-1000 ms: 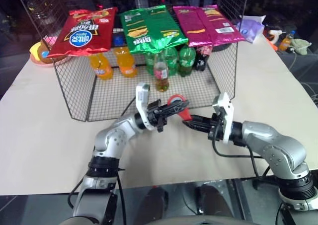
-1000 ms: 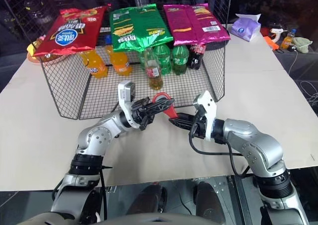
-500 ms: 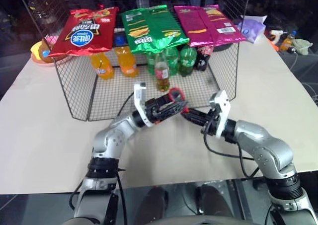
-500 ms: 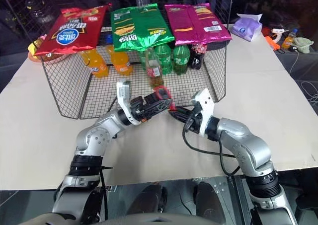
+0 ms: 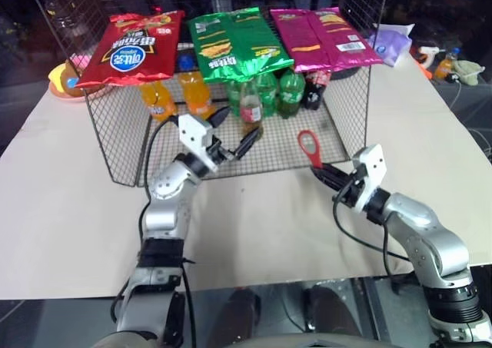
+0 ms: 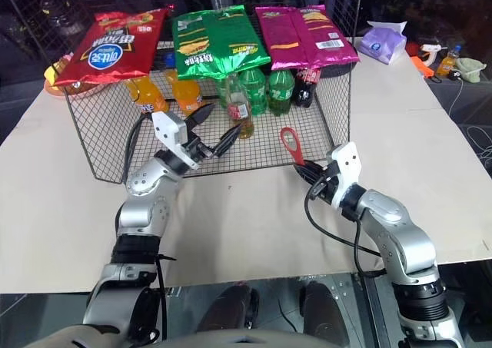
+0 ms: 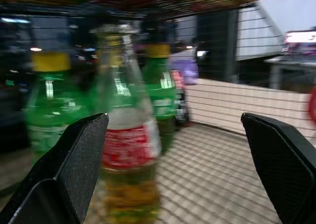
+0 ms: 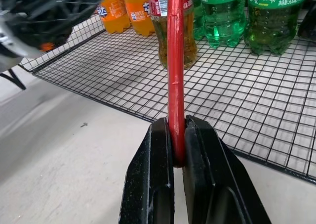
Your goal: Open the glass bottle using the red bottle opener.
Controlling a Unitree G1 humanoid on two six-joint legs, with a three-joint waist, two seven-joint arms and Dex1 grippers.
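Note:
The glass bottle (image 5: 249, 111) with amber liquid and a red label stands on the wire rack's floor, in front of the green bottles. My left gripper (image 5: 242, 120) is open just in front of it, one finger to each side of the bottle's lower half without touching; the left wrist view has the bottle (image 7: 128, 135) close ahead between the spread fingers (image 7: 74, 159). My right gripper (image 5: 319, 169) is shut on the handle of the red bottle opener (image 5: 314, 158), which points up with its ring on top, over the rack's front edge to the right of the bottle. In the right wrist view the opener (image 8: 175, 85) rises from the shut jaws.
The wire rack (image 5: 115, 144) has mesh walls and a roof carrying red, green and magenta chip bags (image 5: 234, 44). Orange soda bottles (image 5: 157, 102), green soda bottles (image 5: 288, 94) and a dark bottle (image 5: 313, 91) stand inside. A purple pack (image 5: 392, 44) lies at the back right.
My left gripper has let go of the opener's ring, opened wide and moved back-left to the bottle. The right gripper keeps the opener and has carried it right, now upright.

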